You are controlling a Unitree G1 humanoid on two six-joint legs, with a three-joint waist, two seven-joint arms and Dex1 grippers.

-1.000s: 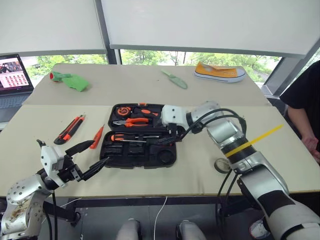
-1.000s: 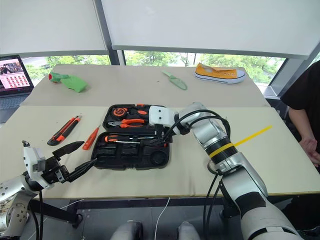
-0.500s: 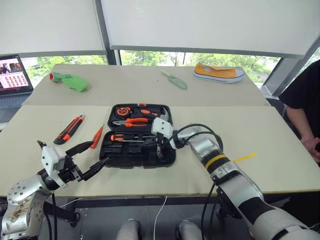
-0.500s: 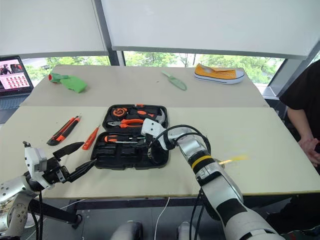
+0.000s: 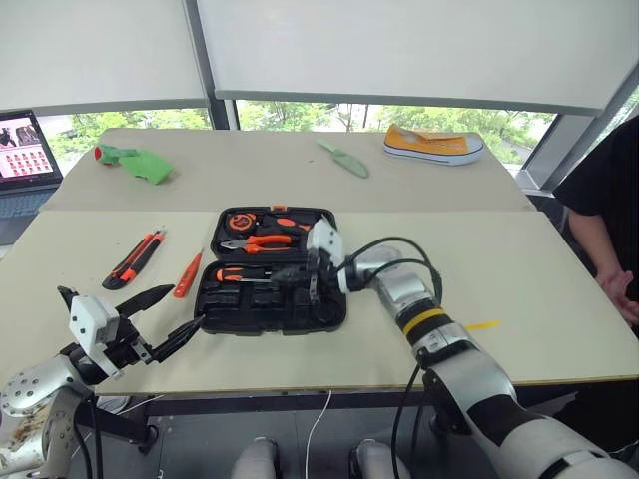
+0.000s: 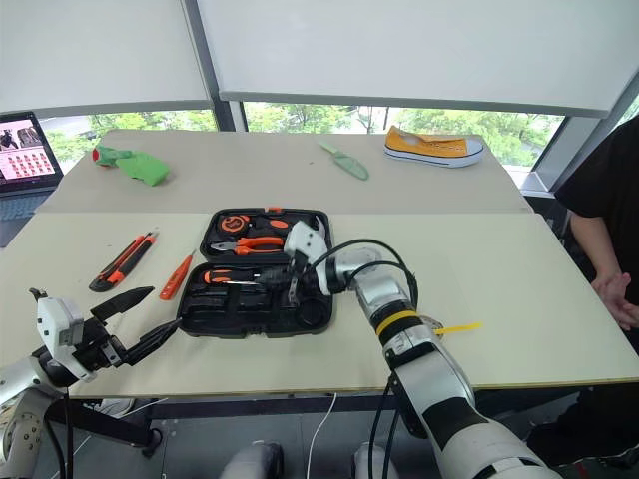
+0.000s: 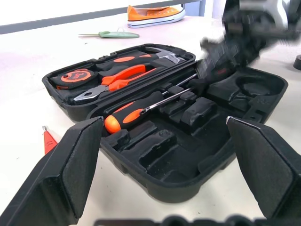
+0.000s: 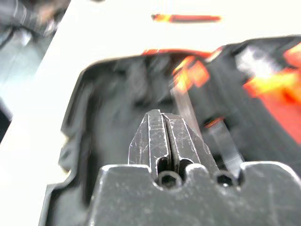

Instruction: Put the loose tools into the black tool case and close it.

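The black tool case (image 5: 232,311) lies open at the table's middle. It holds pliers (image 5: 258,242), a tape measure (image 5: 240,222) and an orange-and-black screwdriver (image 7: 136,110). Two loose tools lie left of it on the table: a utility knife (image 5: 140,256) and a small orange screwdriver (image 5: 190,274). My right gripper (image 5: 290,275) hovers over the case's near half, pointing left. Its fingers (image 8: 162,127) are shut with nothing between them. My left gripper (image 5: 188,305) stands wide open just left of the case's near corner, holding nothing.
A laptop (image 5: 25,150) sits at the far left. A green cloth (image 5: 135,162), a pale green trowel (image 5: 344,160) and a yellow shoe (image 5: 434,145) lie on the far table. A yellow strip (image 5: 481,325) sticks out to the right from my right arm. A person (image 5: 609,200) stands at the right edge.
My right gripper has shut and swung left and down, from the case's right side to over its near half. The left gripper has stayed open and in place.
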